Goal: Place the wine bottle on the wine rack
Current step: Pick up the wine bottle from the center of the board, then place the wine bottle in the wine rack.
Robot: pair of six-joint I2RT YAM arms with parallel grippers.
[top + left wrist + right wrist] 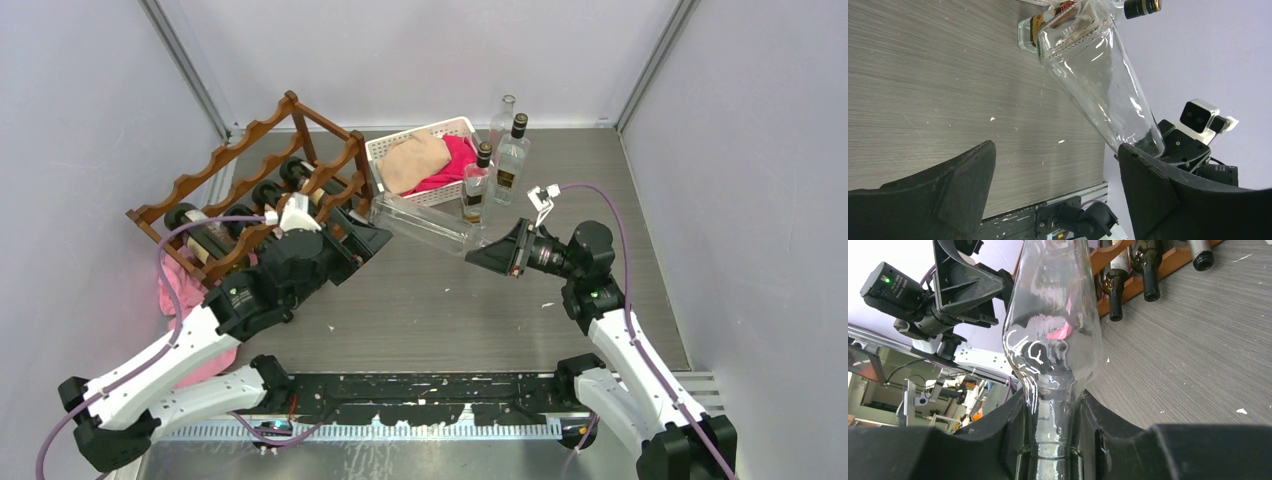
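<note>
A clear glass wine bottle [430, 226] lies level in the air above the table, base toward the left. My right gripper [503, 256] is shut on its neck [1058, 440], and its body [1053, 315] stretches away from the fingers. My left gripper [368, 238] stands open by the bottle's base with nothing between its fingers [963, 175]. In the left wrist view the bottle [1103, 85] runs past the right fingertip, outside the gap. The reddish-brown wine rack [250, 135] stands at the back left with several dark bottles [1143, 270] in it.
A white basket [385, 150] with beige and pink cloths sits behind the held bottle. Three bottles stand to its right, the nearest one [478, 182] close to the held bottle. A pink cloth [180, 290] lies by the rack's near end.
</note>
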